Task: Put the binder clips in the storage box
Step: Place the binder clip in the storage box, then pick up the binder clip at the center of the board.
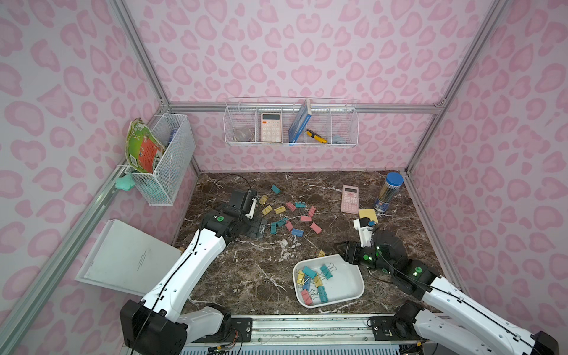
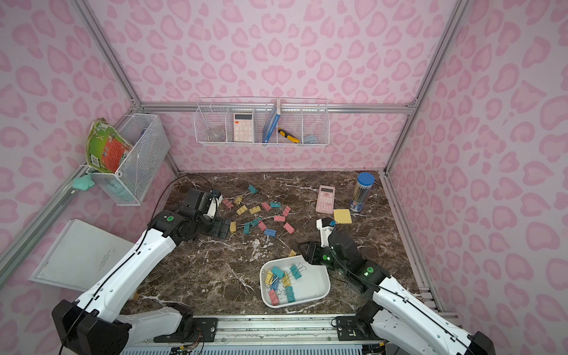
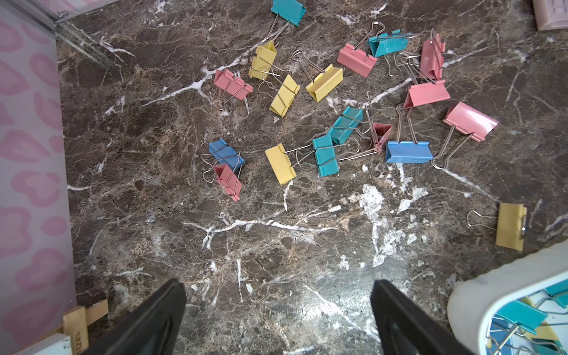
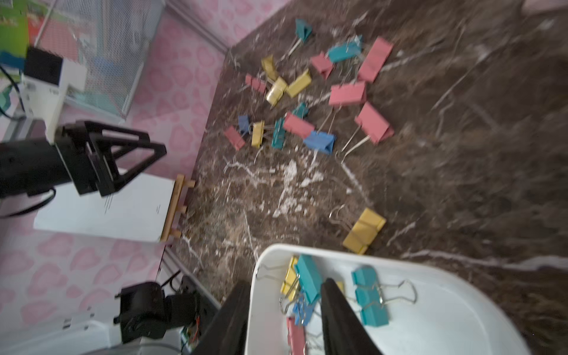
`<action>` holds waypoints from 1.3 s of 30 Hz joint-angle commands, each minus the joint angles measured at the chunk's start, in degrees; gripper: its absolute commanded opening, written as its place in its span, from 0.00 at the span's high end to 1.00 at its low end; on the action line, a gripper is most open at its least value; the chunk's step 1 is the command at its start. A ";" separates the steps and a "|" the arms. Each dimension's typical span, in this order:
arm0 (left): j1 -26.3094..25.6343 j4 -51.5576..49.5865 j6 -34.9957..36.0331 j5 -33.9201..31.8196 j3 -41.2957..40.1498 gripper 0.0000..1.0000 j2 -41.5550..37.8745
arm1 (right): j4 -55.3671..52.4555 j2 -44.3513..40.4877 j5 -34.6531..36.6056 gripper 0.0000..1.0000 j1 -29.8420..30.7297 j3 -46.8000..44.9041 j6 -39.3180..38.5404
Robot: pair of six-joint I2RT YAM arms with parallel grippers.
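Some eighteen binder clips are scattered on the bench ahead of the wide-open left jaws; others lie in the storage box under the parted, empty right jaws. Judged light, stiff, slick: best pinched across the folded body, not the handles.

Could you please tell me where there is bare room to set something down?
Bare marble tabletop lies between the scattered binder clips and the storage box, left of the lone yellow clip. The box's right half is bare too. Crowded: the clip cluster, and the corner with the pink calculator, sticky-note pad and pencil tube.
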 commanded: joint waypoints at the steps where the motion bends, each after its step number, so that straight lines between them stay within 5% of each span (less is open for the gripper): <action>1: 0.01 0.36 -1.21 -1.58 -0.35 0.01 -0.60 | 4.14 8.63 5.22 0.59 -4.43 5.97 -6.91; 11: 0.01 0.82 -2.71 -4.31 -0.60 0.01 -1.90 | 6.94 48.60 -8.97 0.63 -2.48 34.19 -10.59; 17: 0.01 0.60 -2.26 -3.15 -0.38 0.01 -1.29 | 4.71 59.47 0.56 0.55 -0.56 40.93 -11.59; 22: 0.01 0.49 -2.05 -2.13 -0.27 0.01 -0.91 | -0.57 66.05 12.42 0.54 -0.73 50.31 -22.89; 28: 0.01 0.23 -1.69 -2.47 -0.18 0.01 -0.71 | -21.94 80.48 22.05 0.59 -0.38 72.30 -26.55; 33: 0.01 0.12 -1.52 -2.79 -0.18 0.01 -0.47 | -22.45 81.81 25.30 0.65 1.22 73.65 -26.76; 39: 0.01 -0.02 -1.52 -2.38 -0.17 0.01 -0.17 | -25.30 84.78 26.47 0.62 1.65 75.92 -26.12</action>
